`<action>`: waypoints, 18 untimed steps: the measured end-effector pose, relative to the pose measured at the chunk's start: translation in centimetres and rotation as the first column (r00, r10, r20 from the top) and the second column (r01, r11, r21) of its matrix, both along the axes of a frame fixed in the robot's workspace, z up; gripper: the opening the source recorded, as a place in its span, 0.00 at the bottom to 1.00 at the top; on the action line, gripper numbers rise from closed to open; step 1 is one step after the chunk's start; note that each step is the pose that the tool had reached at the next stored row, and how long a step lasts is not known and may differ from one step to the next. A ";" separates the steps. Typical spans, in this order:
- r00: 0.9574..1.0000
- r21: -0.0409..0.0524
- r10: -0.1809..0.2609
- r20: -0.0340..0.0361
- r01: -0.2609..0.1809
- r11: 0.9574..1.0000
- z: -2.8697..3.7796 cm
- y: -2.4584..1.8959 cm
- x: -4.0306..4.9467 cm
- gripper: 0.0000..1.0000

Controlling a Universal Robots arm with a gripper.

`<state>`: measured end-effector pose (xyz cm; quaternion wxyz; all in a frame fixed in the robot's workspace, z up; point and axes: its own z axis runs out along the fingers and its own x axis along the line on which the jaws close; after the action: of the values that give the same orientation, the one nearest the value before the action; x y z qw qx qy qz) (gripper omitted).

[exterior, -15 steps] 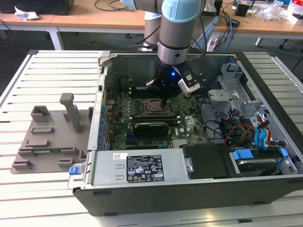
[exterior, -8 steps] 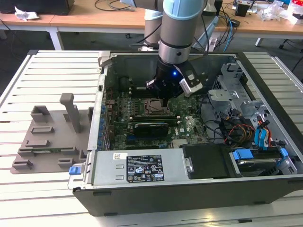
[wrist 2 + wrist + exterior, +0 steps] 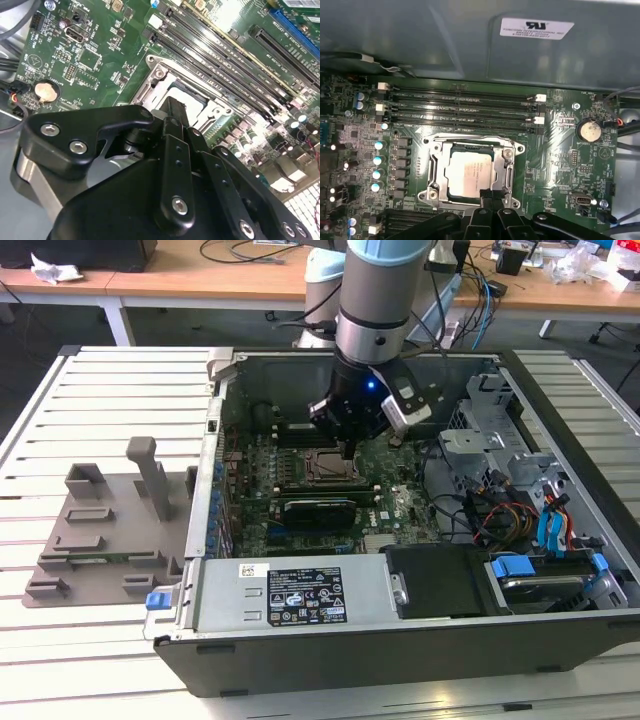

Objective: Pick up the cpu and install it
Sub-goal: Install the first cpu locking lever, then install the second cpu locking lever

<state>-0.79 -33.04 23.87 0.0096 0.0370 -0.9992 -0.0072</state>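
The cpu [image 3: 467, 172], a square chip with a silver metal top, lies flat inside the motherboard socket frame [image 3: 436, 170] in the first wrist view. A pale corner of the cpu [image 3: 189, 94] peeks out behind the fingers in the second wrist view. My gripper [image 3: 490, 195] hangs just above the socket's edge, its two dark fingers pressed together and shut, with nothing between them. Its tips sit at the rim of the chip; contact cannot be judged. In the exterior view the gripper [image 3: 347, 448] hovers over the socket [image 3: 322, 468] inside the open computer case.
Black memory slots [image 3: 460, 107] run beside the socket, and a coin battery [image 3: 588, 131] sits further off. A grey plastic tray [image 3: 100, 530] with upright posts lies at the exterior view's left of the case. The power supply [image 3: 290, 595] and drive cage [image 3: 520, 470] wall in the board.
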 end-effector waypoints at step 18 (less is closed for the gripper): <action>1.000 0.000 0.000 0.000 0.000 1.000 1.90 -1.04 0.00 0.11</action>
<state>-0.79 -34.08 25.77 0.0096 0.0370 -0.9992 -0.0072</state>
